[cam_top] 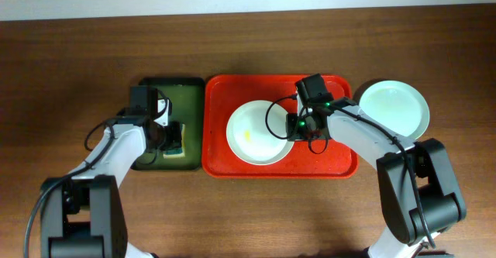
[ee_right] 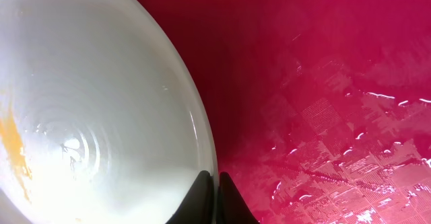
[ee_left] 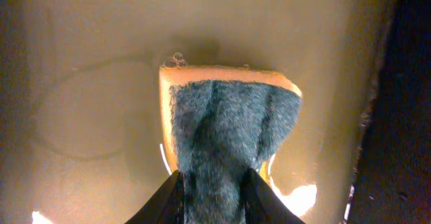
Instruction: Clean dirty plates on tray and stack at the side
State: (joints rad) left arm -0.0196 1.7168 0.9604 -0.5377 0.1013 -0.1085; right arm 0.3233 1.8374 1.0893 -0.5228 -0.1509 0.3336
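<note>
The glossy, wet red tray [cam_top: 341,163] carries a white plate [cam_top: 252,134]. The right gripper [ee_right: 212,183] pinches its thin rim, fingers almost together. A pale green plate [cam_top: 394,107] lies on the wooden table [cam_top: 248,41] just right of the tray. In the narrower dark green tray [cam_top: 190,91], the left gripper [ee_left: 214,183] squeezes a yellow sponge [ee_left: 229,116] with a coarse grey scouring face. A yellow smear [ee_right: 17,150] marks the white plate.

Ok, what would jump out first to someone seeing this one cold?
The red tray in the middle holds a white plate with a yellow smear. The right tool pinches that plate's rim, while the left tool grips a sponge in the dark green tray beside it.
</note>
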